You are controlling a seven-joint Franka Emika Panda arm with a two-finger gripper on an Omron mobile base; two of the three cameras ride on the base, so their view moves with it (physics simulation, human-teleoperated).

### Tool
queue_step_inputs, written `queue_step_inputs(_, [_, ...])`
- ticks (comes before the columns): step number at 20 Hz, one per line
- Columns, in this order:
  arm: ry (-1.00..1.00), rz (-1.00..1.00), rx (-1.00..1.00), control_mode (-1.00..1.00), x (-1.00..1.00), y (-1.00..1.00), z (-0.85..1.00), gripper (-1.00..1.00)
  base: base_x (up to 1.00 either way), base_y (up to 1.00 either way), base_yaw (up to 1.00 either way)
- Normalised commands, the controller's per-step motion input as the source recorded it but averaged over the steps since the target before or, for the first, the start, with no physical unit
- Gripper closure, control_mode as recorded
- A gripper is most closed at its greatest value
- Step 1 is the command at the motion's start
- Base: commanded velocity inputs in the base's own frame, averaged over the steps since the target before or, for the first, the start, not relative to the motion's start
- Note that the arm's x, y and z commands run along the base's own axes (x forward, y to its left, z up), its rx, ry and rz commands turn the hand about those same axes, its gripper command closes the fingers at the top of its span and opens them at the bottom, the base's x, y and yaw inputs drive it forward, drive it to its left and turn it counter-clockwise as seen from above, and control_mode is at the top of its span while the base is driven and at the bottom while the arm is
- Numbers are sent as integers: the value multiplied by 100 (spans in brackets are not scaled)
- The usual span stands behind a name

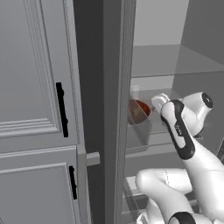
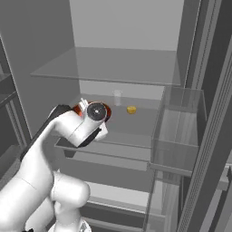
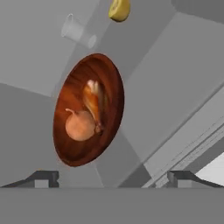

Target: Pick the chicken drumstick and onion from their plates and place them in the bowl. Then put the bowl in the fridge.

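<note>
The reddish-brown bowl (image 3: 74,148) rests on a clear shelf (image 2: 136,118) inside the open fridge (image 2: 122,27). Inside it lie the tan onion (image 3: 80,127) and, touching it, the chicken drumstick (image 3: 94,103). My gripper (image 3: 113,177) is open just short of the bowl's near rim, with nothing between its fingertips (image 3: 43,177). From the left base view the bowl (image 1: 139,111) sits just left of my hand (image 1: 159,101). In the right base view my wrist covers most of the bowl (image 2: 108,113). The plates are out of view.
A clear glass (image 3: 76,31) and a small yellow fruit (image 3: 119,9) stand behind the bowl on the same shelf. Another shelf (image 2: 113,68) hangs above. The door bin (image 2: 179,136) is to the right. Grey panelled cabinets (image 1: 35,87) with black handles (image 1: 61,109) stand left of the fridge.
</note>
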Motion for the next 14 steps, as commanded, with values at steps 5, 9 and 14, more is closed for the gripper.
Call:
queue_step_inputs(5, [11,28,-29,-100,-76,0,70,-100,0,0,0])
queue_step_inputs(9, [8,32,-32,-100,-89,0,50,-100,0,0,0])
queue_step_inputs(14, [0,21,-29,-100,-100,5,46,-100,0,0,0])
